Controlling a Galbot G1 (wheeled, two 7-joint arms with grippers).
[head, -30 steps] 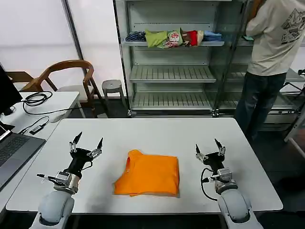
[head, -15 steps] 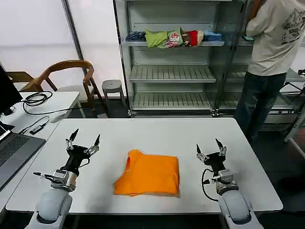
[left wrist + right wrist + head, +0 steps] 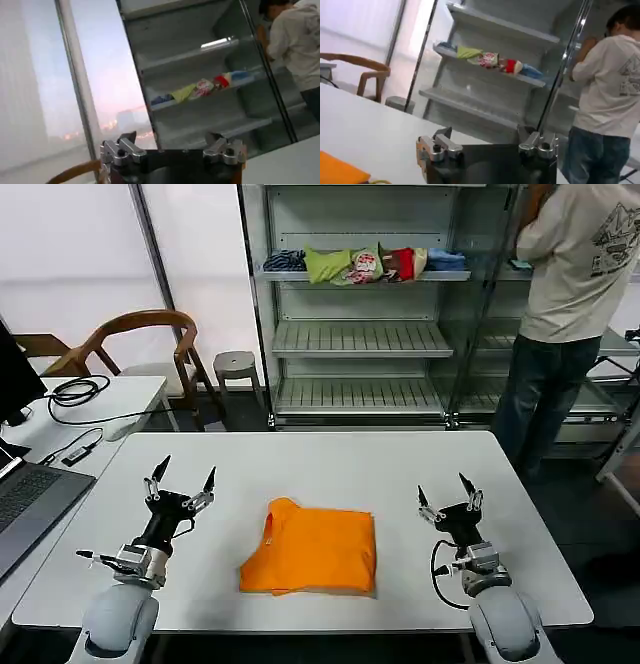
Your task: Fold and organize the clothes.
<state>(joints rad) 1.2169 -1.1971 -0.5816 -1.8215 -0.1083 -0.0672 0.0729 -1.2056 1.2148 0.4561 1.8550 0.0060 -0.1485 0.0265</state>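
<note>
The clothes, one bright orange T-shirt, lie folded into a neat rectangle at the middle of the white table, nearer its front edge. A corner of the orange fabric shows in the right wrist view. My left gripper is raised to the shirt's left, fingers pointing level toward the shelf and spread open, holding nothing. On the shirt's right, my right gripper stands the same way, open and empty. Both grippers are apart from the fabric.
A metal shelf unit stands behind the table with small bundled garments on an upper shelf. A person stands at the back right. A side desk with cables and a laptop is at the left, a wooden chair behind it.
The left gripper has shifted slightly, drifting left and then back right. The right gripper has moved a little to the right and nearer the front edge. The shirt has not moved.
</note>
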